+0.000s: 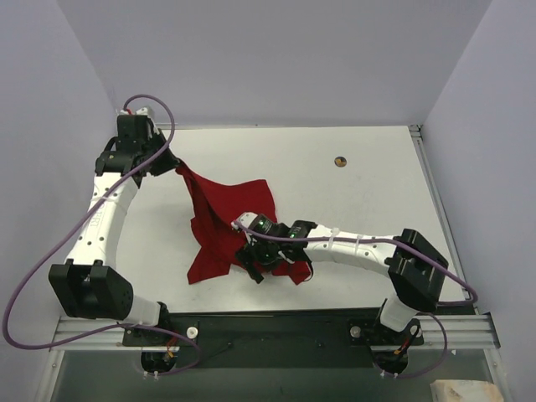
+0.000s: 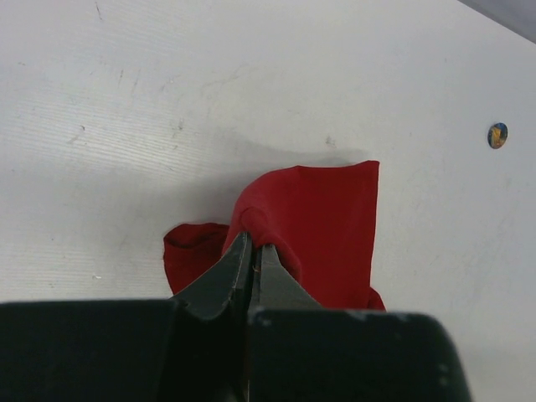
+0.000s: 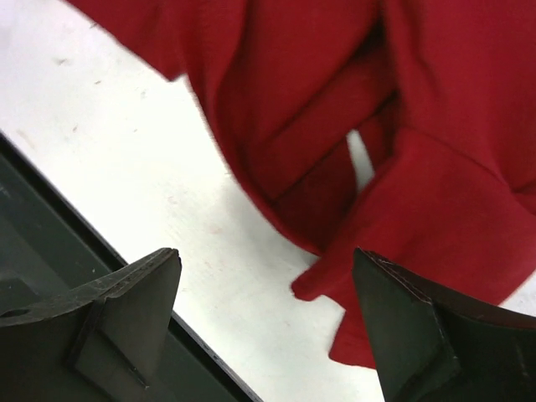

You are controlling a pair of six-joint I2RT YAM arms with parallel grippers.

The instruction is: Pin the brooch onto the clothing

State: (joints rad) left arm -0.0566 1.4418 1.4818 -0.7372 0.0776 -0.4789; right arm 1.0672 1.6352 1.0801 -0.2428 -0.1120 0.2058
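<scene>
The clothing [image 1: 224,219], a deep-red T-shirt, lies crumpled on the white table left of centre. Its far-left corner is lifted and stretched by my left gripper [image 1: 173,166]. In the left wrist view that gripper [image 2: 254,244] is shut on a fold of the red fabric [image 2: 322,222]. My right gripper [image 1: 256,261] hovers low over the shirt's near edge, jaws wide apart. In the right wrist view a loose tip of the shirt [image 3: 394,209] reaches between the fingers [image 3: 126,310], ungripped. The brooch [image 1: 339,162], a tiny golden-orange disc, lies alone at the far right, also visible as the brooch [image 2: 497,135].
A black rail [image 1: 276,322] runs along the table's near edge, close under the right gripper, and shows as a dark strip [image 3: 50,243] in the right wrist view. Pale walls close in the table on the left, back and right. Bare tabletop [image 1: 368,201] surrounds the brooch.
</scene>
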